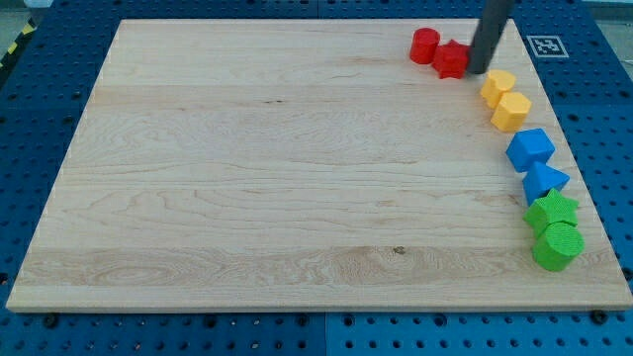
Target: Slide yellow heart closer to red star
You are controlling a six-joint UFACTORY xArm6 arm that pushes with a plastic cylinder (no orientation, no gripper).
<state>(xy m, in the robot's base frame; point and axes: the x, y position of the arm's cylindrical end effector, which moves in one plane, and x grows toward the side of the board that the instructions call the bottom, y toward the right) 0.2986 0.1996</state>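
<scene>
The red star (451, 59) lies near the view's top right, touching a red cylinder (424, 45) on its left. The yellow heart (497, 86) lies just to the lower right of the star, with a narrow gap between them. A yellow hexagon (511, 111) sits right below the heart, touching it. My tip (478, 70) comes down from the view's top edge and ends between the red star and the yellow heart, right beside the star's right side.
Down the board's right edge run a blue cube-like block (531, 148), a blue triangle (545, 181), a green star (552, 211) and a green cylinder (558, 245). The wooden board (277, 168) lies on a blue perforated table. A marker tag (546, 45) sits at the top right.
</scene>
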